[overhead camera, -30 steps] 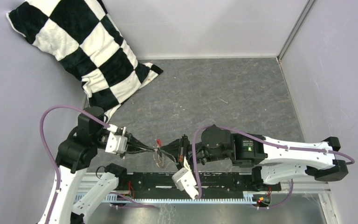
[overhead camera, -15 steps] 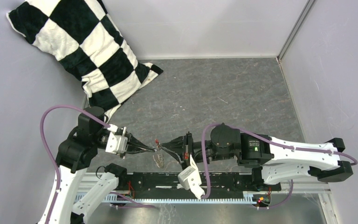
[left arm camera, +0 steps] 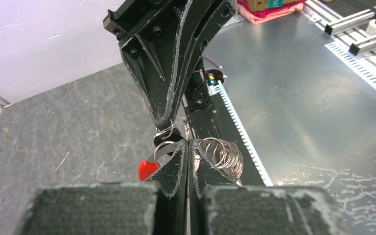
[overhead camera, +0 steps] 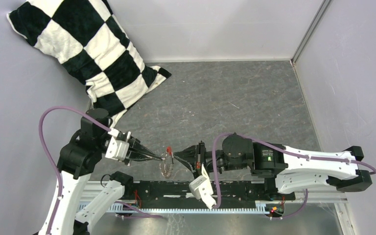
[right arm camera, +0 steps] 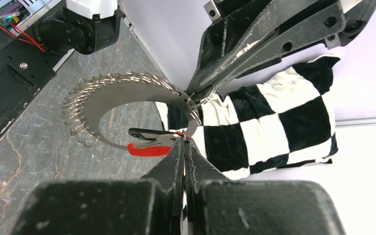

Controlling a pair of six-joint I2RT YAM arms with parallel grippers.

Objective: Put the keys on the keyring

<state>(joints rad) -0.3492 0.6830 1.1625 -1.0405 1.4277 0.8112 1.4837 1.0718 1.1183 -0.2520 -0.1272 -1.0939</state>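
Left end effector [left arm camera: 187, 145]: fingers pressed together and clamped on the flat band of the keyring [right arm camera: 122, 93]. In the top view it reaches in from the left at lower centre of the frame.
Right end effector [right arm camera: 183, 142]: fingers together, pinching the end of the key [right arm camera: 149, 132]. In the top view it comes in from the right, tip to tip with the left one.
Keyring: held off the tabletop [overhead camera: 235, 98] between the two tips, at lower centre of the top view.
Silvery pieces [left arm camera: 223, 154]: packed along the loop, fanned out at centre right of the left wrist view.
Key: black, slender, touching the loop's inner edge, at centre of the right wrist view.
Red tag [right arm camera: 144, 149]: just below the key.
Pillow [overhead camera: 85, 49]: black-and-white checked, upper left of the top view, leaning on the wall.
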